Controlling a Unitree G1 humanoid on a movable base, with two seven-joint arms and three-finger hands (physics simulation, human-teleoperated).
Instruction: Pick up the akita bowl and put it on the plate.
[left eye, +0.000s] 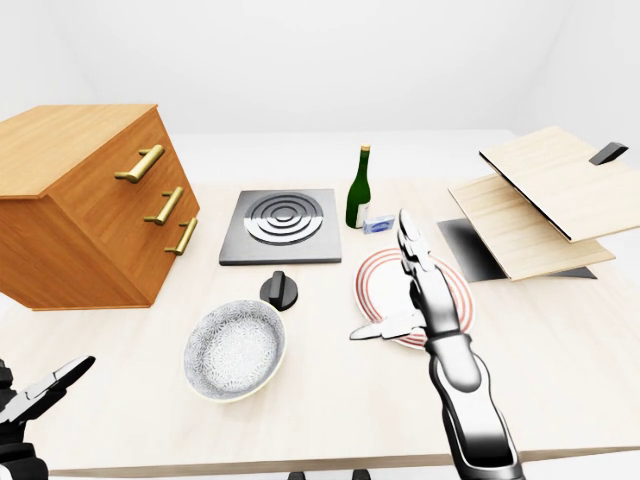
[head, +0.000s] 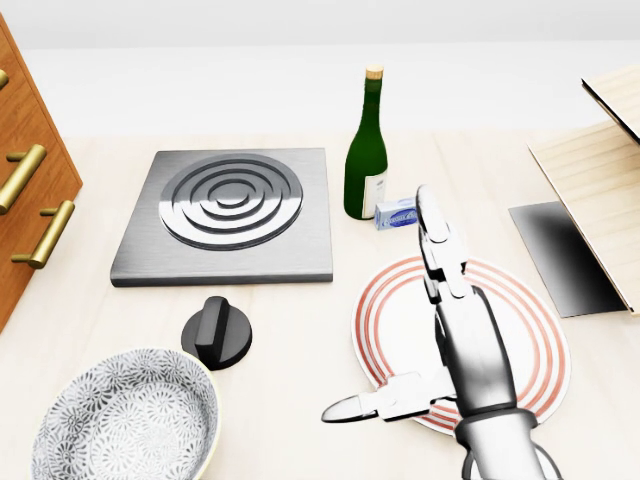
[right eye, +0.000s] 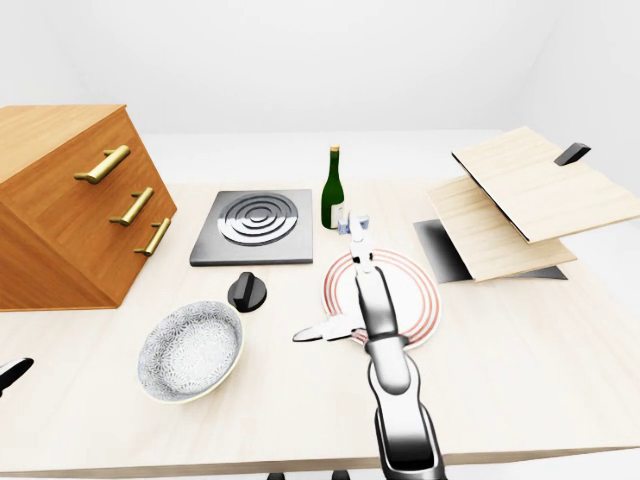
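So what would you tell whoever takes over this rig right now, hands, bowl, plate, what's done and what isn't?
right hand: open and empty, above the plate, thumb pointing to the head view's left.
left hand: open and empty, low at the left-eye view's bottom left corner.
akita bowl: upright on the table at the head view's bottom left, just below the black knob, untouched by either hand.
Done: nothing yet; the plate has no bowl on it.
Left: reach the akita bowl, grasp it, lift it, set it on the plate.
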